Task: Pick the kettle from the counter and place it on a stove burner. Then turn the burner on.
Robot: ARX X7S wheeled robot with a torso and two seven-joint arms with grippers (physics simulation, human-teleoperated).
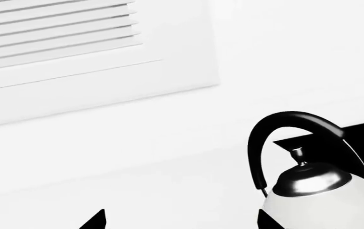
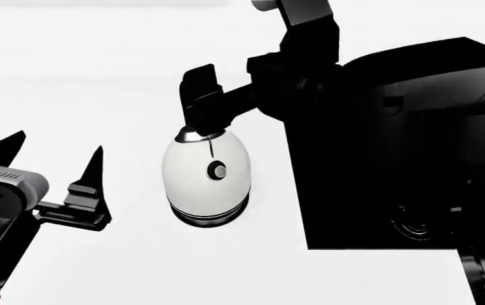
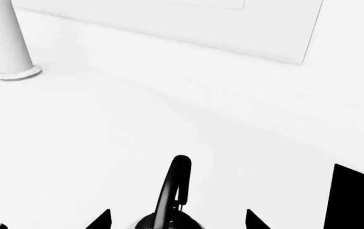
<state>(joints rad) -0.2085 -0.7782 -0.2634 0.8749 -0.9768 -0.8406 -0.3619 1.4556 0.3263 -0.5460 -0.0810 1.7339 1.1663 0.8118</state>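
the kettle (image 2: pixel 206 178) stands on the white table (image 2: pixel 98 95) beside the black cooktop (image 2: pixel 412 146), likely rigid, smooth and bottom-heavy, best taken by its arched handle (image 1: pixel 294 125), where the right claw (image 2: pixel 201 105) sits spread wide; the left claw (image 2: pixel 51 162) waits open.

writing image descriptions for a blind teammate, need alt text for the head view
A white egg-shaped kettle stands on a white counter, the right gripper poised at its top. A black cooktop lies at right; the open left gripper waits at left.
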